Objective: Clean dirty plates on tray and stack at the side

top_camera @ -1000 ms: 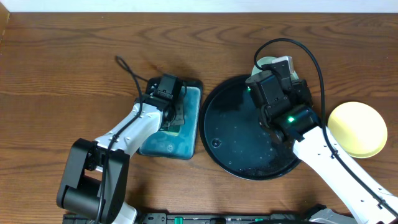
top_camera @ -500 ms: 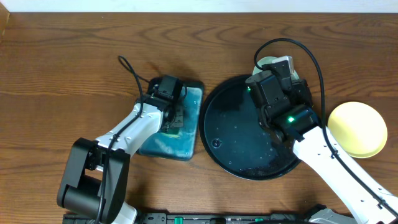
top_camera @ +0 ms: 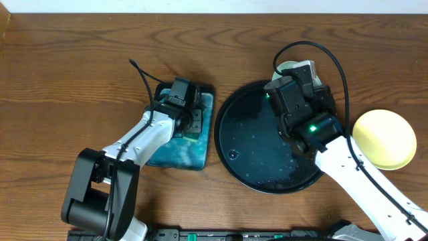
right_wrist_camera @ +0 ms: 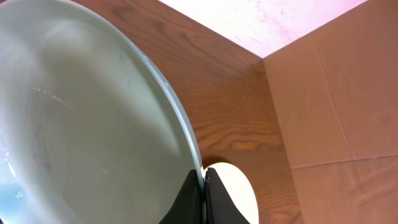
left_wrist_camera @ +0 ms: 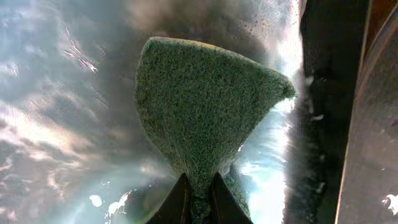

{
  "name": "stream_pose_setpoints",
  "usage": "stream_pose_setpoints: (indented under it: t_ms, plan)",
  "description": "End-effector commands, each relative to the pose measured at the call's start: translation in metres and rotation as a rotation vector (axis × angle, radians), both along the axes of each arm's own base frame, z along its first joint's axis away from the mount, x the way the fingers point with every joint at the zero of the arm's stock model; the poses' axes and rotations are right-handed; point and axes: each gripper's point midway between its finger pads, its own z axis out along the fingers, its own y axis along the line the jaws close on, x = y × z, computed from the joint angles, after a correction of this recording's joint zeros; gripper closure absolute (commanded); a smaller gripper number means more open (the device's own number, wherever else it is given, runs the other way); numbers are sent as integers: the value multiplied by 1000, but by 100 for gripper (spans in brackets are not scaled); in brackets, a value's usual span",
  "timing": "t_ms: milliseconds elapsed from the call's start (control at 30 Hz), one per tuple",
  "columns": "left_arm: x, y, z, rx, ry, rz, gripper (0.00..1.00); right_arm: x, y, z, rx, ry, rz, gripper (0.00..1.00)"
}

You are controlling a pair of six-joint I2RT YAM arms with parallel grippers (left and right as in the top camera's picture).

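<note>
On the right half of the tabletop (top_camera: 391,53), two plates can be counted for certain: one yellow plate (top_camera: 383,139) and one pale mint plate (right_wrist_camera: 81,124). One tray (top_camera: 247,144), one basin (top_camera: 170,159) of blue water and one sponge (left_wrist_camera: 205,106) are also seen, with two arms at work.

The yellow plate is laid flat on the bare wood, just right of the tray and apart from it. The pale mint plate is held up at the tray's far edge, tipped steeply onto its rim. From the wrist camera that rim is seen sweeping from upper left down to the fingers. Being round, it has no long axis to speak of.

The right gripper (right_wrist_camera: 203,180) is pinched tight on that rim, its jaws brought almost together with only the plate's thin edge between them. A cream rounded shape is glimpsed just behind the fingers (what it is cannot be told).

Over at the basin, the left gripper (left_wrist_camera: 198,186) is clamped on the narrow end of the sponge. The green scouring face is fanned out away from the fingers and is turned up, away from the wet blue bottom. The basin's long axis is run from the near side of the table to the far side, slightly slanted. It sits just left of the tray.
</note>
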Motion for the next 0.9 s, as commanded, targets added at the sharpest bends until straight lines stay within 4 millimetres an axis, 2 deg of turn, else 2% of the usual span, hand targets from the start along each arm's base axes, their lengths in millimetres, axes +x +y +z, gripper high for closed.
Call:
stream_pose_setpoints:
  t_ms: [0, 167, 333, 500, 667, 867]
  plan:
    - [-1, -2, -4, -23, 16, 36, 92, -2, 0, 11, -7, -28, -1, 99]
    - [-2, 3, 0, -1, 14, 44, 92, -2, 0, 10, -6, -26, 0, 99]
    - [-2, 17, 18, 62, -23, 70, 92, -2, 0, 10, -6, -26, 0, 99]
    - [-4, 19, 29, 63, -38, 73, 89, -2, 0, 10, -6, -26, 1, 99]
    - [-11, 21, 20, 74, -5, 75, 89, -1, 1, 9, 0, -22, 6, 99]
    - [-19, 24, -13, 105, 70, 72, 89, -2, 1, 9, -1, -22, 5, 99]
